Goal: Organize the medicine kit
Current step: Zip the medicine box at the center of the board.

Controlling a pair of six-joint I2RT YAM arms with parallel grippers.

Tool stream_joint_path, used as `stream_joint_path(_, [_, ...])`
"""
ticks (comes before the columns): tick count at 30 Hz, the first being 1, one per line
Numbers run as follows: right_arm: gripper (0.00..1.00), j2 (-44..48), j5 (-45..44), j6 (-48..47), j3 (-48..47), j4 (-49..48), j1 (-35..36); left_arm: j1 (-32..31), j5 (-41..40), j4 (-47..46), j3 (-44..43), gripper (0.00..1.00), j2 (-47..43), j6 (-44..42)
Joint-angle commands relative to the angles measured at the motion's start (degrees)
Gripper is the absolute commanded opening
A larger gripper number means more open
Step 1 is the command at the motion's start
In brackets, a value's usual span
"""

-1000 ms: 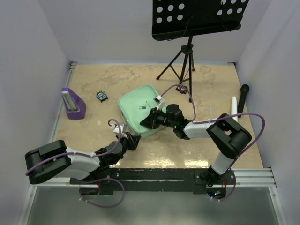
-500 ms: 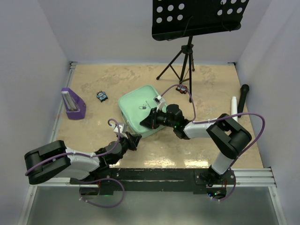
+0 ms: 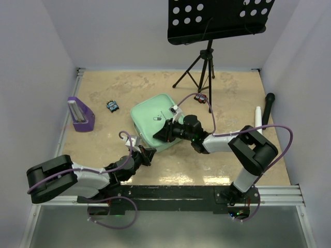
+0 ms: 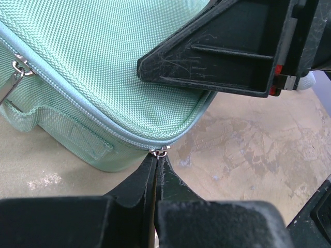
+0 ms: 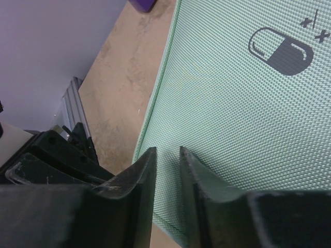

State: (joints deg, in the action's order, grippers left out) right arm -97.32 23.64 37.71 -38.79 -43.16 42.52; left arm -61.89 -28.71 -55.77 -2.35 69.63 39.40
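Note:
The medicine kit (image 3: pixel 150 114) is a mint-green soft case lying closed on the table, its pill logo (image 5: pixel 282 50) on the lid. My left gripper (image 3: pixel 149 153) sits at the kit's near corner. In the left wrist view its fingertips (image 4: pixel 153 161) are pressed together on the small metal zipper pull (image 4: pixel 162 151) at the corner of the kit (image 4: pixel 98 62). My right gripper (image 3: pixel 164 133) rests on the lid's near edge, and its jaws (image 5: pixel 166 153) stand a narrow gap apart over the green fabric (image 5: pixel 232 129) with nothing between them.
A second zipper pull (image 4: pixel 14 75) hangs on the case's left side. A purple stand (image 3: pixel 80 114) and a small dark object (image 3: pixel 112 106) lie to the left. A music stand's tripod (image 3: pixel 202 72) rises behind, with a white tube (image 3: pixel 258 116) and a black cylinder (image 3: pixel 269 106) to the right.
My left gripper's fingers have closed together at the case's near corner. The right jaws have parted slightly. Neither arm has shifted noticeably.

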Motion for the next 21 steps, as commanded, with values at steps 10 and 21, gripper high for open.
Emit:
stream_joint_path(10, [0.61,13.9,-12.8,6.5,6.4,17.8,0.3,0.0,-0.1,-0.9,6.0,0.00,0.8,-0.6])
stream_joint_path(21, [0.54,21.9,-15.5,14.0,14.4,18.2,0.3,-0.1,0.5,-2.1,5.9,0.00,1.1,-1.1])
